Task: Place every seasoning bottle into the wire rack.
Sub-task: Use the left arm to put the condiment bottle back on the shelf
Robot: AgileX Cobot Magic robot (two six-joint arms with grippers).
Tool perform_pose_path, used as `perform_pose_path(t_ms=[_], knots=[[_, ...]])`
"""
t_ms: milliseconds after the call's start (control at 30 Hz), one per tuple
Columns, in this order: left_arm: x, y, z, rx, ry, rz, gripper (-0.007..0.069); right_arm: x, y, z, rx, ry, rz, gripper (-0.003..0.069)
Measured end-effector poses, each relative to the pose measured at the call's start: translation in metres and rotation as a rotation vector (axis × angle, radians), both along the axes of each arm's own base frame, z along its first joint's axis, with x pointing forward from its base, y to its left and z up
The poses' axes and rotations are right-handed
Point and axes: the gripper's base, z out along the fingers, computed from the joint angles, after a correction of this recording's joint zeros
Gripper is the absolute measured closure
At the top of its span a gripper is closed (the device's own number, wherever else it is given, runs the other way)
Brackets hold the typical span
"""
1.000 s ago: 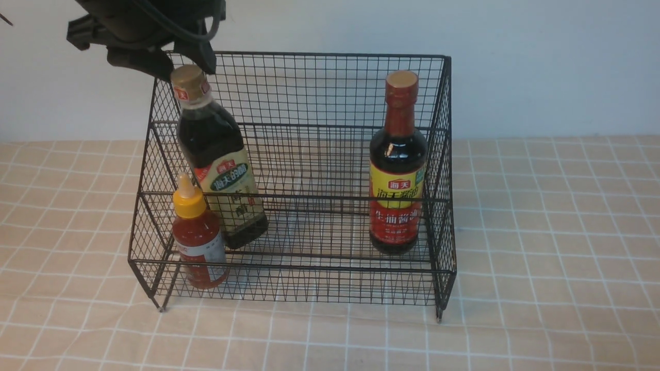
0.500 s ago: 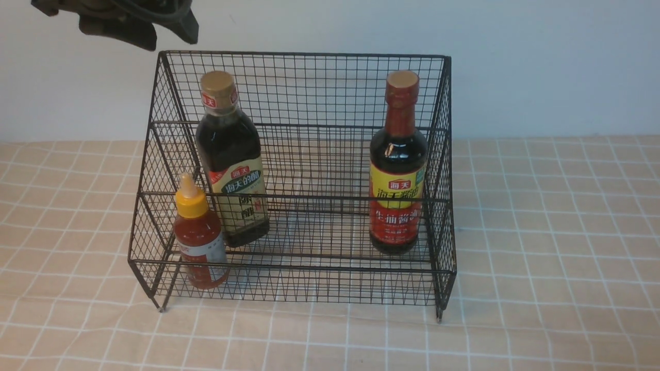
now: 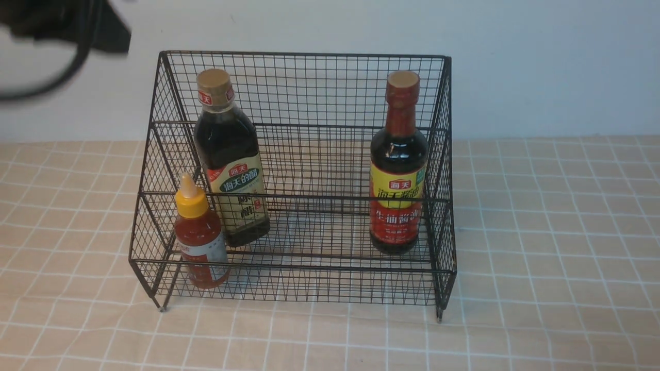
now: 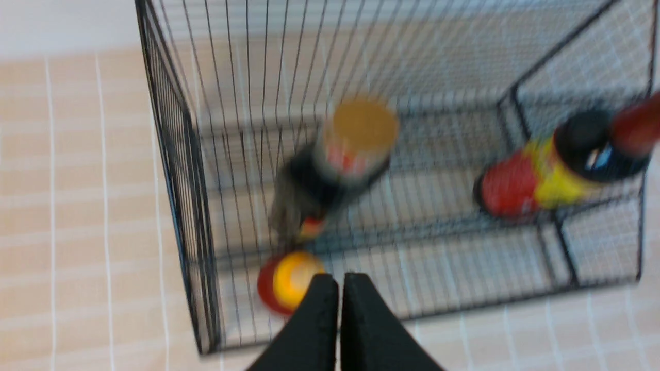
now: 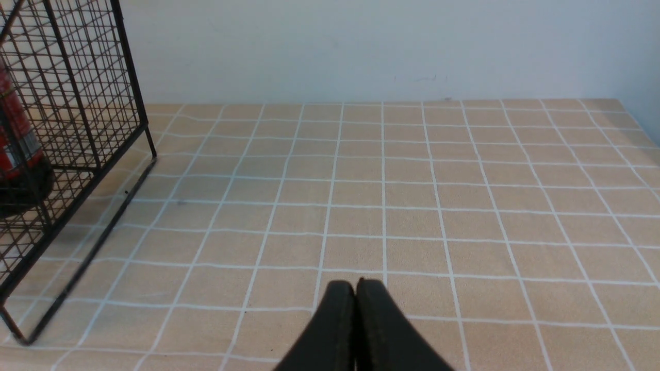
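Note:
The black wire rack [image 3: 304,87] stands in the middle of the table with three bottles inside. The gold-capped dark bottle [image 3: 230,170] stands upright at the rack's left, on the upper tier. The small red sauce bottle [image 3: 200,241] with a yellow nozzle sits in front of it on the lower tier. The tall bottle with a red neck [image 3: 397,170] stands at the right. My left gripper [image 4: 339,278] is shut and empty, high above the rack's left front; its arm [image 3: 62,26] blurs at the top left of the front view. My right gripper [image 5: 356,284] is shut over bare tablecloth.
A beige checked tablecloth [image 3: 541,247] covers the table, with a white wall behind. In the right wrist view the rack's side [image 5: 67,129] stands beside open cloth.
My left gripper let go of the gold-capped bottle, rose up and to the left, and shut. The bottle went from tilted to upright. The right arm stayed still.

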Motion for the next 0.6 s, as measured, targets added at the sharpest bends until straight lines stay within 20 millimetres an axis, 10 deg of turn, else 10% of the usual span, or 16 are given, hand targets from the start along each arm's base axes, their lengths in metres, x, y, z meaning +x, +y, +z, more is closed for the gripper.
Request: perform_pose_path(t_ms=[200,600], knots=[[-0.004,-0.021,-0.069,0.084,0.163,-0.134,0.0631,0.000,0.000,0.000,0.000,0.000,0.000,0.0673],[0.049,-0.046,-0.119,0.078,0.116,-0.137,0.0631,0.000,0.000,0.000,0.000,0.000,0.000,0.0673]])
